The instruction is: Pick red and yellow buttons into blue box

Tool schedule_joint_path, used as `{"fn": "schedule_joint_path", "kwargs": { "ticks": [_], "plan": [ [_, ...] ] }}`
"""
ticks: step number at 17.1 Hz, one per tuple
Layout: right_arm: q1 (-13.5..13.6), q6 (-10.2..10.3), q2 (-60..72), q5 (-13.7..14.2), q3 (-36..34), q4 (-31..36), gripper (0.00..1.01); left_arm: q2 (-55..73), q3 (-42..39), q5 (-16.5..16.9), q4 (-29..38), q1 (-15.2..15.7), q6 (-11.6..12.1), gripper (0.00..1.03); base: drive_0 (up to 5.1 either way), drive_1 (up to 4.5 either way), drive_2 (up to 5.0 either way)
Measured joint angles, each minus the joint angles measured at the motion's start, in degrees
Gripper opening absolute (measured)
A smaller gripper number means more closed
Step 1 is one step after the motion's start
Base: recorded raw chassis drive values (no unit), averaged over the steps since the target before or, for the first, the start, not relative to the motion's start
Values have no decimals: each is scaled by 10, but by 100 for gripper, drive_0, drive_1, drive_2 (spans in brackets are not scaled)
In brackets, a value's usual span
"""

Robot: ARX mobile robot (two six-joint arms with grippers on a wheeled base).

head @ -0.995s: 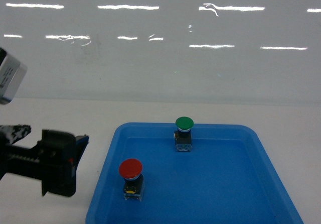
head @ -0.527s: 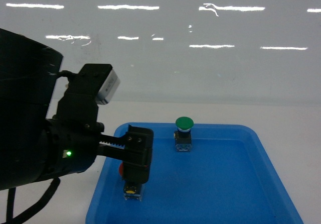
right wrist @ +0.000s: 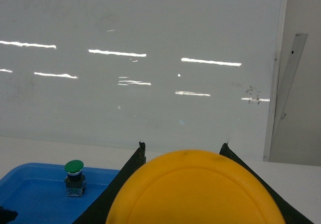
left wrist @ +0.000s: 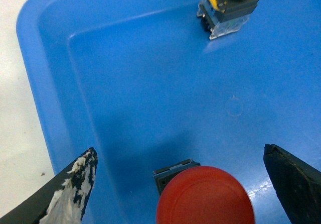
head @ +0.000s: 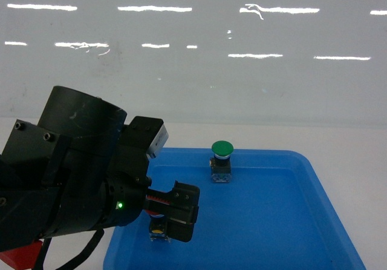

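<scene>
The red button (left wrist: 204,198) stands in a shallow blue tray (left wrist: 45,83), its cap low in the left wrist view. My left gripper (left wrist: 179,149) is open and straddles it, one finger (left wrist: 75,184) on each side without touching. In the head view the left gripper (head: 175,212) hides most of the red cap, and only bits of it and the button's base (head: 159,231) show. My right gripper (right wrist: 183,148) is shut on the yellow button (right wrist: 195,194), whose cap fills the space between the fingers (right wrist: 131,169). It is held up off the table. The blue box is out of view.
A green-capped button (head: 222,160) stands at the back of the shallow tray (head: 314,179); its base (left wrist: 228,10) shows at the top of the left wrist view. The bulky left arm (head: 66,179) covers the table left of the tray. A white wall stands behind.
My left arm has swung in from the left edge over the tray and come down round the red button, covering most of its cap in the head view.
</scene>
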Motion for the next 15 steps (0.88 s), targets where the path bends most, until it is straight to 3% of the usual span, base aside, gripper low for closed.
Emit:
{"fn": "schedule_joint_path", "kwargs": {
  "ticks": [8, 9, 15],
  "plan": [
    [0, 0, 0, 0, 0, 0, 39, 48, 5, 7, 16, -10, 4, 98, 0, 0, 0],
    [0, 0, 0, 0, 0, 0, 39, 49, 6, 6, 16, -11, 4, 94, 0, 0, 0],
    [0, 0, 0, 0, 0, 0, 39, 55, 2, 5, 35, -19, 1, 35, 0, 0, 0]
  ]
}}
